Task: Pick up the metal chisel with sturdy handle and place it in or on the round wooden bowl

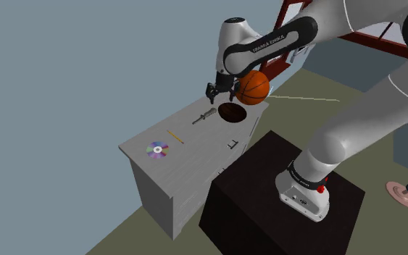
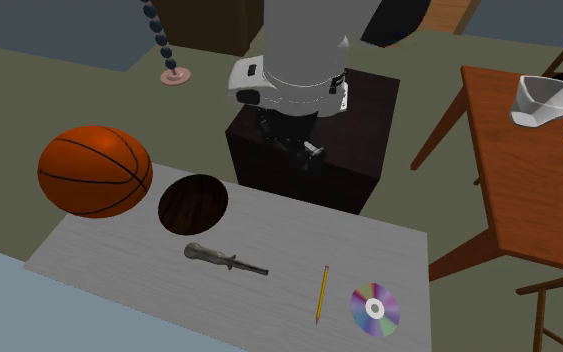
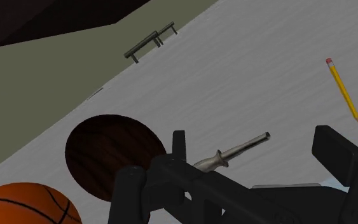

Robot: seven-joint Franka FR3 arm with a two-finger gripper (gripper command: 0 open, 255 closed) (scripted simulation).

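Shoulder view: we find the chisel point(image 1: 204, 116) lying flat on the grey desk point(image 1: 188, 159), just beside the dark round bowl point(image 1: 232, 111). The gripper point(image 1: 213, 93) hangs above it and a basketball point(image 1: 253, 87) sits beyond the bowl. The arm's upper link carries pale lettering, FRANKA EMIKA, the sole writing we can read. Second exterior view: the chisel lies between the bowl and a pencil point(image 2: 322, 293), apart from both, its thicker rounded handle toward the bowl and its slim blade toward the pencil. The disc point(image 2: 375, 308) shows no legible label. We judge the chisel stiff, grey and metal-looking throughout, and light enough for a single grasp. It is smooth and round in section, hence liable to roll or slip, and the handle near the collar offers the widest hold. Wrist view: the fingers point(image 3: 179, 149) stand well apart, released, with the blade showing between them untouched. Most of the handle is hidden behind the hand.
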